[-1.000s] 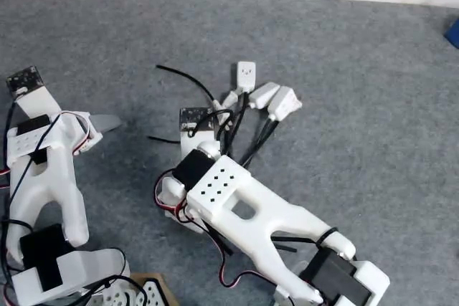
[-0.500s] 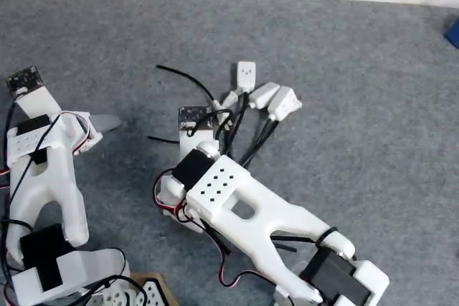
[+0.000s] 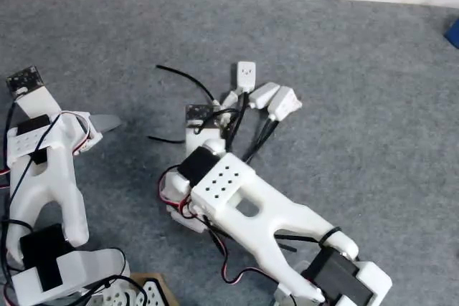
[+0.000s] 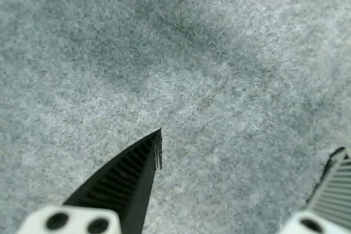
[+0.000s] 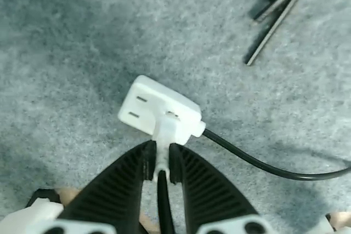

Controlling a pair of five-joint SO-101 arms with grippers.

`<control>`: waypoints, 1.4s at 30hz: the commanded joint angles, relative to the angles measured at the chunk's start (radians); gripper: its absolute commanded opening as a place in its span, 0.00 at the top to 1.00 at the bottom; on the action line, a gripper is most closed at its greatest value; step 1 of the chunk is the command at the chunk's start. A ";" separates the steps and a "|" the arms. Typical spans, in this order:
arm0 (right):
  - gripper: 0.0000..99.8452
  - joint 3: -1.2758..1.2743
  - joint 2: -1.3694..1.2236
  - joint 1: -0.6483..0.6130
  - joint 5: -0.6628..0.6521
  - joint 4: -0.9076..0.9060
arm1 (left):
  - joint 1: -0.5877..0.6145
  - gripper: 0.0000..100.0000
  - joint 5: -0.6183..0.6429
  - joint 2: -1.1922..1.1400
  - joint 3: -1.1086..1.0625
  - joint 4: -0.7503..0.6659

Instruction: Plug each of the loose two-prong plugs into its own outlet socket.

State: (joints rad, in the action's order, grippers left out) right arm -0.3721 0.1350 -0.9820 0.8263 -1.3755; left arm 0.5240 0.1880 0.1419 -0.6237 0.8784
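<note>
In the right wrist view my right gripper (image 5: 160, 160) is shut on the neck of a white two-prong plug (image 5: 164, 131). The plug sits against a white outlet block (image 5: 143, 102) on the grey carpet, beside a free pair of slots. A black cord (image 5: 258, 164) runs off from the block. From above, the right arm (image 3: 237, 195) reaches to a cluster of white socket and plug pieces (image 3: 246, 73), (image 3: 285, 103) with black cords. My left gripper (image 4: 241, 157) hangs open over bare carpet, away from the cluster, at the left (image 3: 104, 123).
Several loose black cords (image 3: 179, 77) lie around the cluster and under the right arm. A wooden-edged part (image 3: 154, 284) sits by the left arm's base. A blue object (image 3: 452, 32) pokes in at the right edge. Grey carpet (image 3: 358, 105) stretches off to the right.
The right arm's wrist has shifted slightly to the right and toward the socket cluster. The left arm has not moved.
</note>
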 commanded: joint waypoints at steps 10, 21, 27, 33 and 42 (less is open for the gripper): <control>0.99 -0.101 -0.005 -0.104 -0.091 0.012 | 0.013 0.56 0.009 0.008 0.033 -0.014; 0.99 -0.099 -0.015 -0.077 -0.091 0.021 | 0.027 0.56 0.009 0.008 0.033 -0.014; 0.99 -0.101 -0.018 -0.024 -0.107 0.101 | 0.027 0.56 0.008 0.012 0.033 -0.011; 0.99 -0.099 -0.087 -0.024 -0.149 0.120 | 0.027 0.56 0.008 0.013 0.033 -0.011; 0.99 -0.099 -0.211 -0.019 -0.180 0.163 | 0.027 0.56 0.008 0.013 0.033 -0.011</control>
State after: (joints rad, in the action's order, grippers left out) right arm -0.4565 0.0092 -1.0157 0.6820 -1.2620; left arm 0.5424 0.1880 0.1419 -0.6237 0.8784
